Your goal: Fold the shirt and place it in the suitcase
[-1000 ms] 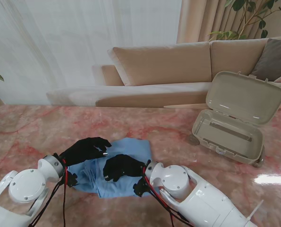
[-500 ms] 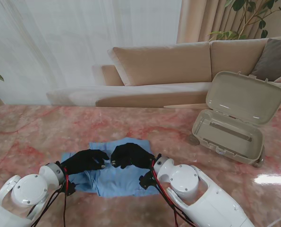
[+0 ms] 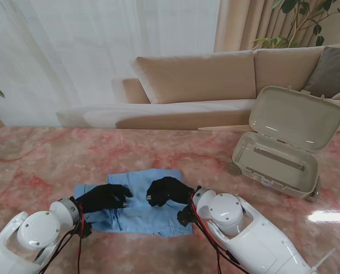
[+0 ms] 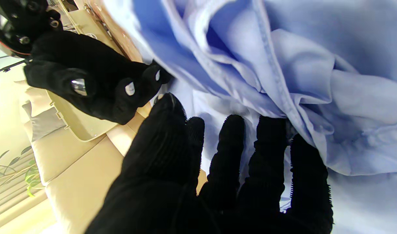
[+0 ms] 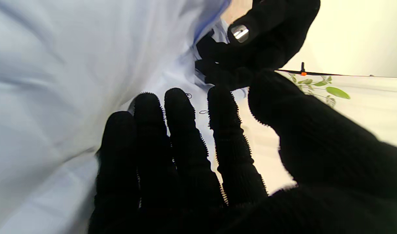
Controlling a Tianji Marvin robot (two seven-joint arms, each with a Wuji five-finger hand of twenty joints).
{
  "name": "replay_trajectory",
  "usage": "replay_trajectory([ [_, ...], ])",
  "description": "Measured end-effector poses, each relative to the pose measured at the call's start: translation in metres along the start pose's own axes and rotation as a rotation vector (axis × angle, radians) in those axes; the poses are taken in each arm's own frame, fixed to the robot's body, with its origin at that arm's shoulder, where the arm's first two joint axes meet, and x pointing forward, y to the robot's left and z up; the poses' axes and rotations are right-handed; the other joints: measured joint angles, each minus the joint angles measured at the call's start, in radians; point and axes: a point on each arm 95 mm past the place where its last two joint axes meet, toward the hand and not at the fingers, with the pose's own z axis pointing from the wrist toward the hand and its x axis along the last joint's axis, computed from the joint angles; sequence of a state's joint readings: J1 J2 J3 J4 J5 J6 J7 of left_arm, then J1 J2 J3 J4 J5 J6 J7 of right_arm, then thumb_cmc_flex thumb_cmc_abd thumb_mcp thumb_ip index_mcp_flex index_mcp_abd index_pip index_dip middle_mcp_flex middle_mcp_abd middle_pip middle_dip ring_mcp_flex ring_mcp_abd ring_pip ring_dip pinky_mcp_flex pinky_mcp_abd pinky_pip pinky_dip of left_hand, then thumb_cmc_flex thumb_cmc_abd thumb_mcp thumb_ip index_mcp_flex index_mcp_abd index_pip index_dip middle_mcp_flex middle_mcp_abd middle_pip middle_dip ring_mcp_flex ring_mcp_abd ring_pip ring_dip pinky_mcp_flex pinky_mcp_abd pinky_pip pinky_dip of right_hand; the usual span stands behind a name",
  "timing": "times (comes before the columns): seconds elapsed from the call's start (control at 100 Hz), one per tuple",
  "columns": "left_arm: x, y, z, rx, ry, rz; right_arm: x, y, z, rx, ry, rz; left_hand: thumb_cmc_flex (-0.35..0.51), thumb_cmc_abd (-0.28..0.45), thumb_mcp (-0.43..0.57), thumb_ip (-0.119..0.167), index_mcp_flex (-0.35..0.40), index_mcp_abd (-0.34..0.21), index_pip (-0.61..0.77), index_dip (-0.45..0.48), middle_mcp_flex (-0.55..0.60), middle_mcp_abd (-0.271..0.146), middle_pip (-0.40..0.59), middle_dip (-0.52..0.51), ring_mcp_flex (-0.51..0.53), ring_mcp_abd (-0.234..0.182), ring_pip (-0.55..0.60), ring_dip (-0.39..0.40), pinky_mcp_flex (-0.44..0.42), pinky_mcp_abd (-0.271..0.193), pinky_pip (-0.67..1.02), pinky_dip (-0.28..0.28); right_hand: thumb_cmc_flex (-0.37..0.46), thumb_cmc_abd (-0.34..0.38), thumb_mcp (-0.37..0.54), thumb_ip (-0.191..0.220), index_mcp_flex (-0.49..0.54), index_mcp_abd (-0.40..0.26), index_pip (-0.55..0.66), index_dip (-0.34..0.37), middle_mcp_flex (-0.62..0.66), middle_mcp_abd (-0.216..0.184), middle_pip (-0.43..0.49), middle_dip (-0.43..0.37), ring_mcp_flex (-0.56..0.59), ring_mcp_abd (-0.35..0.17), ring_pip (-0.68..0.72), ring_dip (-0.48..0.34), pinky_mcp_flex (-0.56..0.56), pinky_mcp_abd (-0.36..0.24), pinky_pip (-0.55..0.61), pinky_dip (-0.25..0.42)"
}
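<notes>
Crumpled light-blue cotton shirt lay lower centre, long axis left-right. Left hand and right hand rested spread on it, grasping nothing. Open beige hard-shell suitcase sat upper right, nearer the right hand.

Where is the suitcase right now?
In the stand view, the suitcase sits open at the table's far right, beyond the right hand, before the sofa.
</notes>
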State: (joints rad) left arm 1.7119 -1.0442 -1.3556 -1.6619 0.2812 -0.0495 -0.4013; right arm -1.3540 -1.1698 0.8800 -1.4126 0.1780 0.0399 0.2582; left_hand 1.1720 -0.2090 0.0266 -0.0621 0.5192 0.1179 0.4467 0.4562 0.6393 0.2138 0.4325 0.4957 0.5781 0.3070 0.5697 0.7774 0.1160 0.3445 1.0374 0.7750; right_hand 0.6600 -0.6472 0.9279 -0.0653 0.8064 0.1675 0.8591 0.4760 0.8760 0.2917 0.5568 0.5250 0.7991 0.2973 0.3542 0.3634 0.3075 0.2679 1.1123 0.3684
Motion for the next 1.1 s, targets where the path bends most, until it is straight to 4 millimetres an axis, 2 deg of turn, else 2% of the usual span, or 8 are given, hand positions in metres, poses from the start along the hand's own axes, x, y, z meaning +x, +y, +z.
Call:
replay_trajectory([
  [0.16, -0.003, 0.003, 0.004, -0.016, -0.002, 0.004, -0.01, 0.005, 0.003, 0.039, -0.044, 0.022, 0.0, 0.0, 0.0, 0.0, 0.0, 0.0, 0.0, 0.0, 0.0, 0.0, 0.0, 0.0, 0.0, 0.0, 0.0, 0.0, 0.0, -0.001, 0.006, 0.006, 0.0, 0.012, 0.0, 0.0, -0.003, 0.0, -0.01, 0.0, -0.009, -0.001, 0.0, 0.0, -0.003, -0.023, -0.011, 0.0, -0.006, -0.041, -0.001, 0.001],
  [0.34, -0.003, 0.007, 0.014, -0.041, 0.008, -0.008, -0.012, 0.011, -0.001, 0.031, -0.063, 0.026, 0.0, 0.0, 0.0, 0.0, 0.0, 0.0, 0.0, 0.0, 0.001, 0.0, 0.0, 0.0, 0.002, 0.0, 0.014, 0.012, 0.0, -0.002, 0.028, 0.019, 0.0, 0.012, -0.001, 0.0, -0.005, 0.0, -0.011, 0.0, -0.01, -0.002, 0.0, 0.0, -0.003, -0.024, -0.01, 0.002, -0.005, -0.045, 0.001, 0.013],
  [0.6, 0.006, 0.016, 0.03, -0.06, 0.044, -0.049, -0.016, 0.026, -0.02, 0.01, -0.09, 0.007, 0.0, 0.0, 0.0, 0.0, 0.0, 0.0, 0.0, 0.0, 0.0, 0.0, 0.0, 0.0, 0.008, 0.0, 0.016, 0.013, 0.0, -0.004, 0.046, 0.024, 0.0, 0.015, -0.005, 0.0, -0.003, 0.0, -0.022, 0.001, -0.01, -0.002, 0.0, 0.0, -0.003, -0.024, -0.008, 0.012, -0.005, -0.043, -0.002, 0.025],
  [0.74, 0.011, 0.017, 0.034, -0.063, 0.054, -0.052, -0.014, 0.033, -0.033, -0.028, -0.089, 0.002, 0.0, 0.0, 0.0, 0.0, 0.0, 0.0, 0.0, 0.0, 0.0, 0.0, 0.0, 0.0, 0.007, 0.0, 0.015, 0.009, 0.0, -0.004, 0.039, 0.02, 0.0, 0.019, -0.01, 0.0, -0.003, 0.0, -0.026, 0.011, -0.01, -0.002, 0.0, 0.0, -0.003, -0.013, -0.009, 0.012, -0.005, -0.017, -0.02, 0.025],
  [0.76, 0.011, 0.017, 0.034, -0.062, 0.054, -0.052, -0.013, 0.033, -0.035, -0.036, -0.087, 0.001, 0.0, 0.0, 0.0, 0.0, 0.0, 0.0, 0.0, 0.0, 0.0, 0.0, 0.0, 0.0, 0.007, 0.0, 0.015, 0.008, 0.0, -0.004, 0.036, 0.019, -0.02, 0.024, -0.014, 0.0, -0.003, 0.0, -0.034, 0.011, -0.01, -0.002, 0.0, 0.0, -0.003, -0.011, -0.009, 0.012, -0.005, -0.009, -0.022, 0.026],
  [0.93, 0.019, 0.009, 0.029, -0.021, 0.058, -0.04, 0.002, 0.041, -0.052, -0.139, -0.051, -0.009, 0.0, 0.0, 0.0, 0.0, 0.0, 0.0, 0.0, 0.0, 0.0, 0.0, 0.0, 0.0, 0.002, 0.0, 0.001, 0.004, 0.0, -0.002, 0.007, 0.002, -0.045, 0.039, -0.042, 0.0, -0.002, 0.0, -0.098, 0.038, -0.01, -0.002, 0.0, 0.0, -0.001, -0.009, 0.017, 0.035, 0.004, 0.038, -0.026, 0.052],
  [1.07, 0.029, -0.001, 0.022, 0.032, 0.076, -0.033, 0.015, 0.05, -0.062, -0.213, -0.04, -0.065, 0.0, 0.0, 0.0, 0.0, 0.0, 0.0, 0.0, 0.0, 0.0, 0.0, 0.0, 0.0, 0.001, 0.0, 0.001, 0.002, 0.0, -0.002, -0.003, 0.0, -0.102, 0.079, -0.082, 0.001, 0.014, 0.0, -0.23, 0.14, -0.01, -0.002, 0.0, 0.0, 0.02, -0.007, 0.12, 0.12, 0.025, 0.054, 0.012, 0.104],
  [1.1, 0.031, -0.004, 0.02, 0.044, 0.078, -0.032, 0.016, 0.052, -0.064, -0.227, -0.047, -0.089, 0.0, 0.0, 0.0, 0.0, 0.0, 0.0, 0.0, 0.0, 0.0, 0.0, 0.0, 0.0, 0.001, 0.0, 0.001, 0.002, 0.0, -0.002, -0.003, 0.0, -0.119, 0.091, -0.087, 0.001, 0.035, -0.001, -0.252, 0.175, -0.01, -0.002, 0.001, 0.005, 0.022, 0.001, 0.151, 0.142, 0.069, 0.056, 0.03, 0.129],
])
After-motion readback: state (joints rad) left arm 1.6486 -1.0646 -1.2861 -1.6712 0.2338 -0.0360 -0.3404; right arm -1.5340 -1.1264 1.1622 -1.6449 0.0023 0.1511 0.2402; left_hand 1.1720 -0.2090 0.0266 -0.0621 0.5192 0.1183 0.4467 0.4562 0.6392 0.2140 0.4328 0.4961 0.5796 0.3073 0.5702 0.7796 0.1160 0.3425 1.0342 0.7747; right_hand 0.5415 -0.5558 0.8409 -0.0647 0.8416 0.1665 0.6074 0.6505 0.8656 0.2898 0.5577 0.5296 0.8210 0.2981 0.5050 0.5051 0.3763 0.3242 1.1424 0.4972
